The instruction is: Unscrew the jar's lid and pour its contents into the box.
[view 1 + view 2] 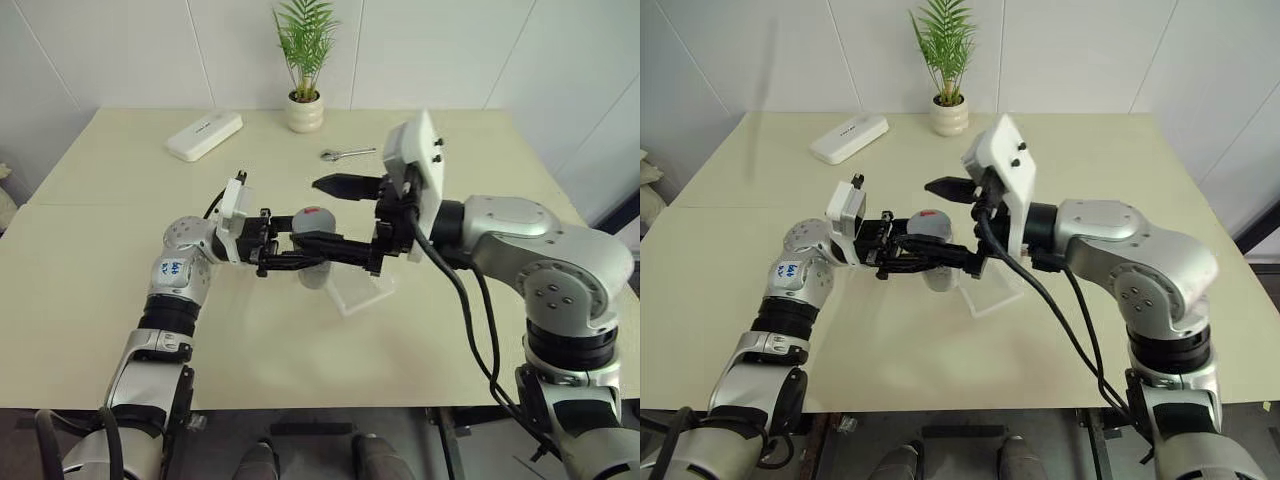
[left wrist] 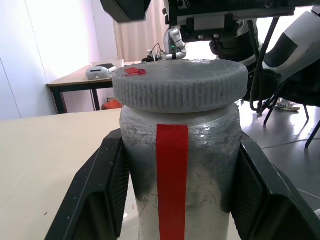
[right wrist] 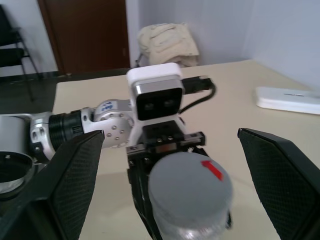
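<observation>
The left hand gripped the jar by its body, one black finger pressed to each side, and held it upright above the middle of the bench. The jar's red stripe ran down the side facing the left wrist. The grey lid sat on the jar, ribbed round its edge, with a small red mark on top.

The right hand reached in from the right with its fingers spread wide, holding nothing. One finger stood on the far side of the lid and the other on the near side, passing in front of the jar; whether either touched the jar or lid could not be told. From the right wrist, the lid lay between the two fingers with clear gaps on both sides.

The clear box lay on the bench just beside and below the jar, on its right, partly hidden by the right hand. The contents could not be made out through the jar's wall.

Further back on the bench were a white case on the left, a potted plant at the far edge by the wall, and a wrench to the plant's right.
</observation>
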You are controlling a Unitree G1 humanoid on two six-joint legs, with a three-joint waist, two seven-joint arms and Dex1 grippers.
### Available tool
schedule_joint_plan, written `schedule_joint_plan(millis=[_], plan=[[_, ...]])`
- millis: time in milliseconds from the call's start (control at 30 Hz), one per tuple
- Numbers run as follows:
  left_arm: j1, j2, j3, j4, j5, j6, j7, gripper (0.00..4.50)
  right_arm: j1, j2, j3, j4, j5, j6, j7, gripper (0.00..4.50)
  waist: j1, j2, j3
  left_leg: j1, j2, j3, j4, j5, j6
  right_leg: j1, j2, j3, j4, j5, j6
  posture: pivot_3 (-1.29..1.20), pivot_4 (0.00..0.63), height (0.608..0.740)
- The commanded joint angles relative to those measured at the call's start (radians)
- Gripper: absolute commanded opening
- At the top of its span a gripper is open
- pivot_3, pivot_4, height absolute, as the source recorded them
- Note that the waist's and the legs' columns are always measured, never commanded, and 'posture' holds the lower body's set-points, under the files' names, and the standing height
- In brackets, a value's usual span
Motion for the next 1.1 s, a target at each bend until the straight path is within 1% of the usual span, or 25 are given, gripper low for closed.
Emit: schedule_joint_plan(millis=[33,200,433,700,1100], plan=[[-0.028,-0.003,-0.002,-0.017,-0.013,-0.008,-0.085,2.62,-0.034,-0.003,0.020,0.030,-0.024,-0.059,0.067,4.49,0.000,0.000,0.000,0.000,0.000,0.000,0.000,0.000,0.000,0.000,0.000,0.000,0.000,0.000,0.000,0.00,0.150,0.740],[-0.016,-0.008,-0.016,-0.050,-0.019,-0.007,-0.089,2.62,-0.052,-0.012,0.090,0.116,-0.112,-0.158,0.177,4.49,-0.001,0.000,0.000,0.000,0.000,0.000,0.000,0.000,0.000,0.000,0.000,0.000,0.000,0.000,0.000,0.00,0.150,0.740],[-0.008,-0.010,-0.024,-0.069,-0.025,-0.001,-0.089,2.62,-0.076,0.016,0.130,0.201,-0.179,-0.239,0.261,4.49,-0.002,0.000,0.000,0.000,0.000,0.000,0.000,0.000,0.000,0.000,0.000,0.000,0.000,0.000,0.000,0.00,0.150,0.740],[0.001,-0.007,-0.027,-0.078,-0.025,-0.001,-0.090,2.62,-0.086,0.058,0.138,0.260,-0.245,-0.281,0.282,4.49,-0.001,0.000,0.000,0.000,0.000,0.000,0.000,0.000,0.000,0.000,0.000,0.000,0.001,0.000,0.000,0.00,0.150,0.740],[0.014,-0.006,-0.027,-0.097,-0.028,0.010,-0.090,2.62,-0.065,0.038,0.111,0.277,-0.286,-0.281,0.289,4.49,-0.001,0.000,0.000,0.000,0.000,0.000,0.001,0.000,-0.001,0.000,0.000,0.000,0.001,0.000,0.000,0.00,0.150,0.740]])
